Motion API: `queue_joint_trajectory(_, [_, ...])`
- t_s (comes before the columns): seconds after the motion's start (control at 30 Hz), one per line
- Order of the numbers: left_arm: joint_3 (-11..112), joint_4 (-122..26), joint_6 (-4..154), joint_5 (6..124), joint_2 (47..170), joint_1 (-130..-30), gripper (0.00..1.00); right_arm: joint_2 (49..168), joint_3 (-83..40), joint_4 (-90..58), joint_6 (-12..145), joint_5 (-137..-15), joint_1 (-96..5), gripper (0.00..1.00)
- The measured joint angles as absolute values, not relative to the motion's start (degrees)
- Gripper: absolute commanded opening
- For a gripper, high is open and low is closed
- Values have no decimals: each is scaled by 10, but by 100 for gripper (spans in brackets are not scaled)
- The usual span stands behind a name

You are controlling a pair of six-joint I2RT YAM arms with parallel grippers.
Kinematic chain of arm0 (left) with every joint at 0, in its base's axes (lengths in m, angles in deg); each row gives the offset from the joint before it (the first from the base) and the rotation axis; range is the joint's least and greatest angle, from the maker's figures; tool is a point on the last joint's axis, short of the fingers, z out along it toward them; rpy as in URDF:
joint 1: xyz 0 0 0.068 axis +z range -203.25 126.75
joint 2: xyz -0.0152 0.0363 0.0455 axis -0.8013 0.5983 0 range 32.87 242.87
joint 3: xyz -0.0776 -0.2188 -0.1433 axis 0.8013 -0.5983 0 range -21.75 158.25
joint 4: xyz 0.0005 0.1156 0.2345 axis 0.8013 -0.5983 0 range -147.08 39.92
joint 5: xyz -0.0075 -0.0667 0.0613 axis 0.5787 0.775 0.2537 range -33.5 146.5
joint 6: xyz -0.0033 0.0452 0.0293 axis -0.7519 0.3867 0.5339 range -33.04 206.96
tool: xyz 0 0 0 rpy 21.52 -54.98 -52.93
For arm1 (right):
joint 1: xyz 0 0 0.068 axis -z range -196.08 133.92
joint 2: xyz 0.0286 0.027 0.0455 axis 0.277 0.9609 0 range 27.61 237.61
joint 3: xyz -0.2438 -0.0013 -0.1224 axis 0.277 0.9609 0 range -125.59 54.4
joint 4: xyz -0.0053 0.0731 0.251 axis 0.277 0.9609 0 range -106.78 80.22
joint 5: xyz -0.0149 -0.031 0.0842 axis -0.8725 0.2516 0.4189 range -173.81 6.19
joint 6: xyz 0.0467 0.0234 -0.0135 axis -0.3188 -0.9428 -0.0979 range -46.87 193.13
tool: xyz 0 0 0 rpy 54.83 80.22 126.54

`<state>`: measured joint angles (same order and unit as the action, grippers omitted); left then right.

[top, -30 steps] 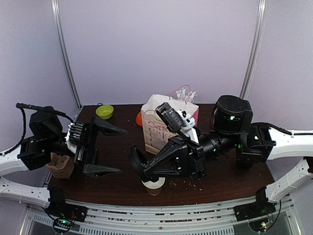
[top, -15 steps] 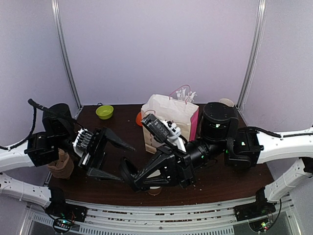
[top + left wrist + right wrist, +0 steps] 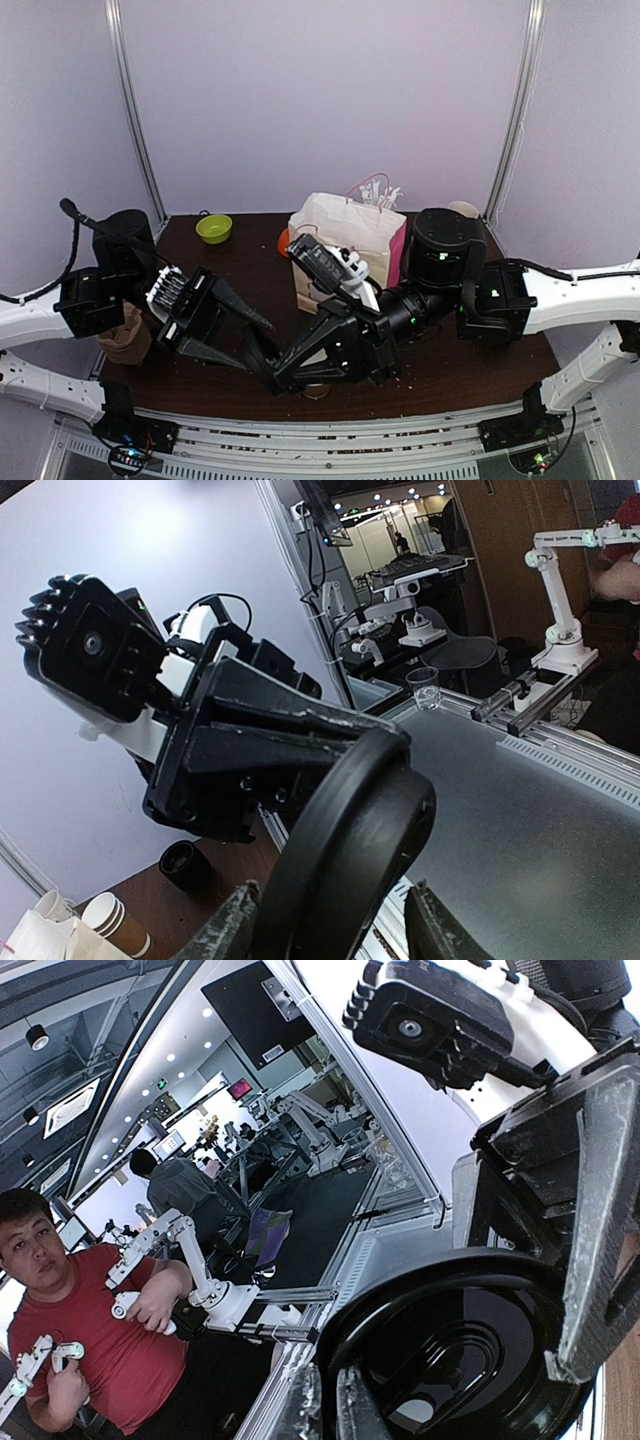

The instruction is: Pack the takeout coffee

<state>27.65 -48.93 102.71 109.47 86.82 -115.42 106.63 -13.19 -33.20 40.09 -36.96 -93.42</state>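
"While you stood watching, what did the right gripper (image 3: 275,372) have hold of?"

"It had the black lid (image 3: 455,1355). Its two fingers were drawn in close on the rim, and the lid stood on edge, up off the table (image 3: 470,365)."

"Why on edge, and out there?"

"I took it for a hand-over or a re-grip. The left gripper (image 3: 258,346) was half open and closing with a finger on each side of the lid, so the disc sat in its gap. One finger looked to be just against the lid and the other was apart from it. It gripped nothing."

"And the cup?"

"The brown paper cup (image 3: 318,391) stood on the table near the front edge, mostly hidden under the right gripper. I judged it lidless, since the lid was in the air just to its left. Behind it stood the paper bag (image 3: 345,235), mouth up, which I supposed was where the coffee was meant to go."

"How far along, then?"

"Early, I thought. The lid wasn't on the cup and the cup wasn't in the bag. My worry was that the thin rim would slip if the left fingers closed off-centre."
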Motion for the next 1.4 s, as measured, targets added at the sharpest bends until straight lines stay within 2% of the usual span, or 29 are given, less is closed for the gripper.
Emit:
queue_joint_trajectory(0.17, [277, -489, 1032, 1101, 872, -1154, 49, 1072, -137, -332, 400, -368, -935, 0])
queue_joint_trajectory(0.27, [277, -489, 1034, 1104, 872, -1154, 40, 1076, -139, -332, 399, -366, -935, 0])
queue_joint_trajectory(0.5, [277, -495, 1041, 1116, 872, -1154, 25, 1082, -141, -334, 399, -357, -935, 0])
queue_joint_trajectory(0.6, [277, -497, 1043, 1123, 871, -1154, 22, 1082, -145, -331, 399, -354, -936, 1])
queue_joint_trajectory(0.77, [277, -502, 1045, 1125, 870, -1154, 22, 1082, -146, -327, 398, -356, -935, 47])
queue_joint_trajectory(0.87, [277, -508, 1045, 1115, 866, -1154, 21, 1079, -147, -321, 411, -364, -935, 61])
queue_joint_trajectory(0.97, [277, -512, 1045, 1099, 860, -1154, 22, 1064, -147, -293, 425, -387, -935, 68])
queue_joint_trajectory(1.1, [266, -502, 1033, 1064, 839, -1154, 24, 1027, -147, -237, 450, -449, -935, 71])
queue_joint_trajectory(1.3, [171, -409, 913, 953, 774, -1154, 31, 912, -107, -181, 483, -662, -935, 71])
queue_joint_trajectory(1.4, [78, -319, 805, 870, 734, -1154, 28, 844, -45, -202, 485, -778, -935, 71])
